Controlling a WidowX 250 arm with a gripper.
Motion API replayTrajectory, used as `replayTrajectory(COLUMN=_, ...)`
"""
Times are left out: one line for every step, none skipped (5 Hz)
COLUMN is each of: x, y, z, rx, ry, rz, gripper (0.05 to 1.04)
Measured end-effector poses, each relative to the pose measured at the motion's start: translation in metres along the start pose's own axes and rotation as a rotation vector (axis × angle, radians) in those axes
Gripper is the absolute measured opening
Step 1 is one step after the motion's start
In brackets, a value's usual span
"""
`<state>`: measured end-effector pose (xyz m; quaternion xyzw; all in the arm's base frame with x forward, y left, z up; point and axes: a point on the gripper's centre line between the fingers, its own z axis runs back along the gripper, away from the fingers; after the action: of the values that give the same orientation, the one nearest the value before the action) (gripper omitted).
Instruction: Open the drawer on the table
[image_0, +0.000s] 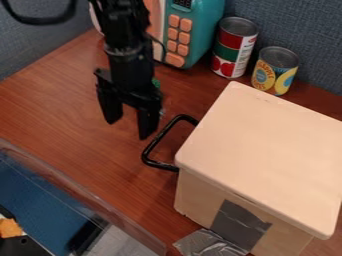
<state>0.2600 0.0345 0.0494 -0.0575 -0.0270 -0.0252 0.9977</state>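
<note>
The black gripper (129, 129) hangs over the wooden table left of centre, its two fingers spread apart with nothing between them. Just right of its right finger is the black loop handle (155, 145) of the drawer. That handle sticks out from the left side of a cream-coloured box-like drawer unit (264, 150), which stands at the right with its flat lid facing up. Whether the finger touches the handle, I cannot tell. From this angle the face behind the handle is mostly hidden.
Two cans, one red and green (234, 47) and one yellow-labelled (274, 71), stand behind the box. A teal toy microwave (190, 35) is at the back. Grey tape (239, 225) runs from the box onto the table (73, 100).
</note>
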Motion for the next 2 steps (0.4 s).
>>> replayTrajectory(x=0.005, y=-0.008, z=-0.006, rx=-0.021, ry=-0.01, rz=-0.013, gripper=0.998)
replayTrajectory(x=0.01, y=-0.022, z=-0.008, rx=-0.02, ry=-0.025, rz=-0.055, gripper=0.998)
